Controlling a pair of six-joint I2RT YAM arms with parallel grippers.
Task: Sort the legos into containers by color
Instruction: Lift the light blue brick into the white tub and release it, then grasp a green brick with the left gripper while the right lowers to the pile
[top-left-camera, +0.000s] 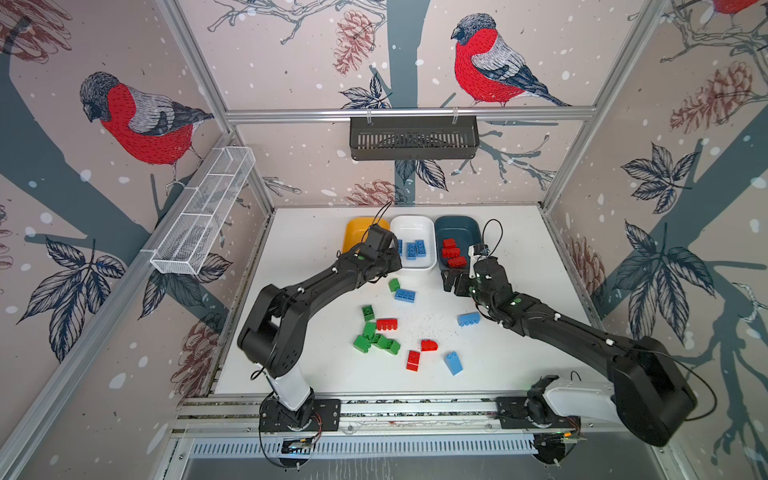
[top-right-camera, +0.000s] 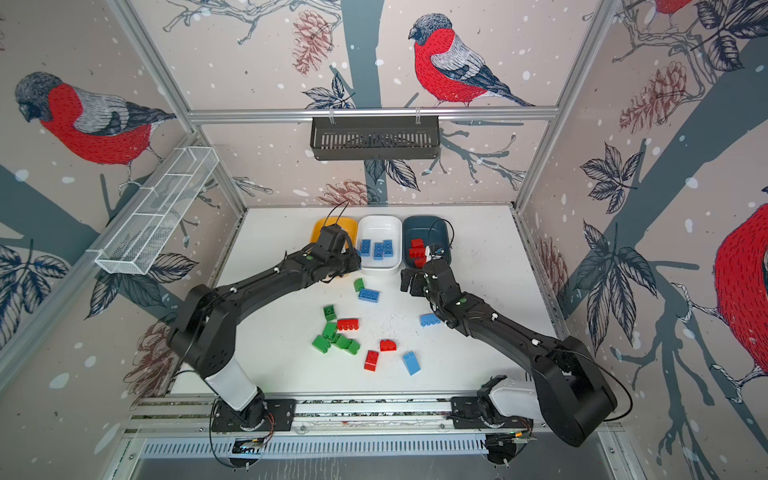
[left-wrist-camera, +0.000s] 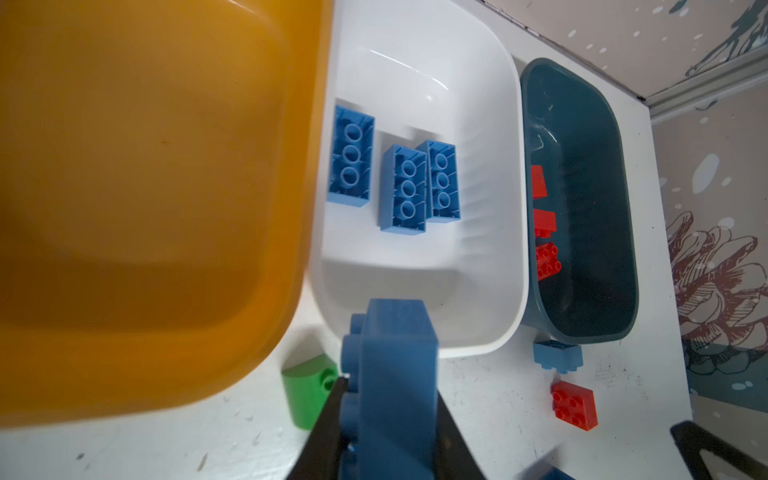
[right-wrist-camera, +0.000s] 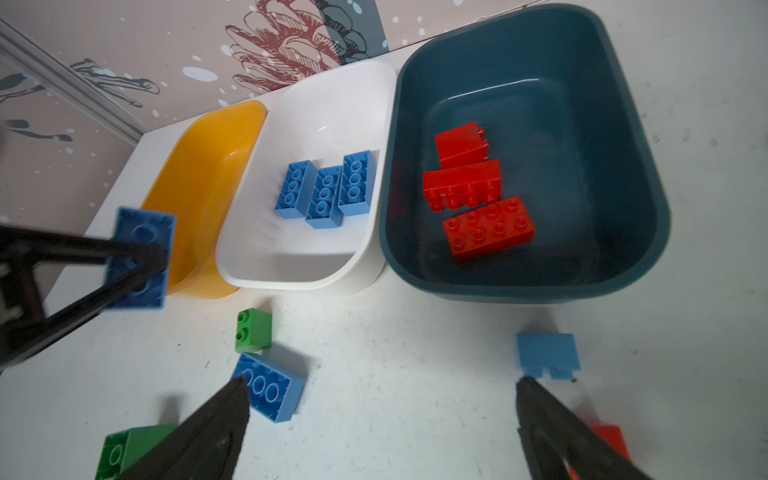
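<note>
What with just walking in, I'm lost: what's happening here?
Two robot arms are sorting bricks by color. The left gripper holds a blue brick by the white tub, which has three blue ones. The teal tub has three red ones; the yellow tub looks empty. The right gripper is open. Loose bricks lie on the table.

No text (or label) can be read.

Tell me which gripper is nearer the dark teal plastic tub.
Right. The right gripper sits before the dark teal plastic tub's near rim; the left gripper is by the white plastic tub.
</note>
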